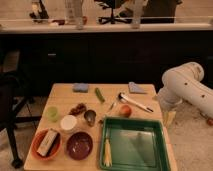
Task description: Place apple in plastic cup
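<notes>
The apple [125, 110], small and orange-red, lies on the wooden table [65, 95] just behind the green tray's far edge, right of centre. The plastic cup [52, 113], pale green and short, stands upright near the table's left side. My gripper [169, 118] hangs from the white arm [186, 85] just off the table's right edge, to the right of the apple and apart from it. It is open and holds nothing. The whole width of the table lies between the gripper and the cup.
Beside the cup are a white round container [68, 123], dark grapes [78, 108] and a small metal cup [90, 117]. At the front sit a green tray [134, 145], a maroon bowl [80, 145] and an orange bowl [46, 144]. A white-handled utensil [135, 102] lies behind the apple. A dark chair [10, 100] stands left.
</notes>
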You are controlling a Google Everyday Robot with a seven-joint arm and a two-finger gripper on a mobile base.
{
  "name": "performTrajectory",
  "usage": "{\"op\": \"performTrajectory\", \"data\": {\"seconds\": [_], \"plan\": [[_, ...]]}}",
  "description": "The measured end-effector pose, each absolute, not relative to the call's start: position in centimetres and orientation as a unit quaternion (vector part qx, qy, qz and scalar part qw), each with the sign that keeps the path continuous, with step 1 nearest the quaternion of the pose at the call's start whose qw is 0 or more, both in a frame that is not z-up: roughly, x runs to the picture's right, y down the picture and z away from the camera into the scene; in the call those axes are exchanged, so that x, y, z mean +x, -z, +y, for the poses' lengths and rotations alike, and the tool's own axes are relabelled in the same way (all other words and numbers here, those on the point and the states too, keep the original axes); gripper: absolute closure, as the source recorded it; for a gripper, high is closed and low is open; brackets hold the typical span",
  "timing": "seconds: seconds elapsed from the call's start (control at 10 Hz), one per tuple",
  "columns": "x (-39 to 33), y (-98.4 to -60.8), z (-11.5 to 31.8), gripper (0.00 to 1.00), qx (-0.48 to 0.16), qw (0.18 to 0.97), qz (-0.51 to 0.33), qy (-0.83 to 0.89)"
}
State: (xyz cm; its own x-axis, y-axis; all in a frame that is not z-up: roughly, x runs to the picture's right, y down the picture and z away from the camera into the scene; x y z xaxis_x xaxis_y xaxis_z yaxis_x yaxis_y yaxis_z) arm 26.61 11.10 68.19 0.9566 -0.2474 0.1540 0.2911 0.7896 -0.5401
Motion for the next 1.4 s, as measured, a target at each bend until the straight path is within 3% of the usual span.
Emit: {"op": "performTrajectory", "data": {"seconds": [0.3, 0.7, 1.0, 1.4], "plan": [[25.0, -68.0, 11.5, 0.20, -0.303, 0.886, -0.106, 0.335], [24.6, -67.8, 11.7, 0.20, -0.302, 0.865, -0.128, 0.380], [23.6, -68.4, 11.4, 0.20, -0.263, 0.863, -0.133, 0.409], [19.5, -70.8, 10.1, 0.20, -0.223, 0.801, -0.167, 0.529]]}}
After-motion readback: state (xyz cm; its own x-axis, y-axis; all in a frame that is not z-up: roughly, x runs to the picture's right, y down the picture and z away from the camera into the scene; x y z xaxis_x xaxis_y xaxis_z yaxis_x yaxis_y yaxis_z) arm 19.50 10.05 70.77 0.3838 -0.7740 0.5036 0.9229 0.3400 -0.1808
